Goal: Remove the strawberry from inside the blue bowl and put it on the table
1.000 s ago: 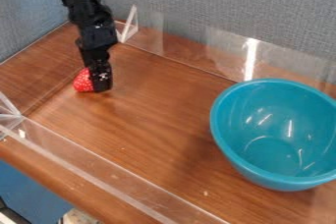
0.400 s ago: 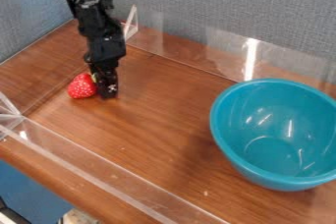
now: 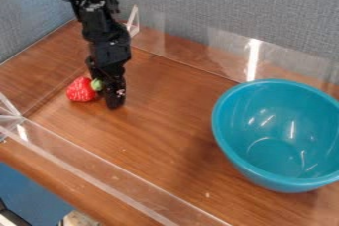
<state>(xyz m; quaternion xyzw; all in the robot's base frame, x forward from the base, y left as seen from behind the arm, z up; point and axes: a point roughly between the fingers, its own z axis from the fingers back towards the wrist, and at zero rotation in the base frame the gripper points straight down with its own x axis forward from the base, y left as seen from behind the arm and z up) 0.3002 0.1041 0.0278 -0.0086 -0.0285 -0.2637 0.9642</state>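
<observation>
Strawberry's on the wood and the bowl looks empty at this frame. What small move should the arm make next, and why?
Probably lift the gripper straight up and away. The strawberry already lies on the table, far from the blue bowl, whose inside shows nothing. The gripper sits low right beside the berry, so a sideways move could knock it.

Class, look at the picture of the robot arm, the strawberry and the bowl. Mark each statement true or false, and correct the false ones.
1. The strawberry lies on the table. True.
2. The blue bowl holds the strawberry. False: the bowl is empty.
3. The claw is right beside the strawberry. True.
4. The bowl lies upside down. False: it stands open side up.
5. The claw hangs over the bowl. False: it is down at the table, far from the bowl.
</observation>
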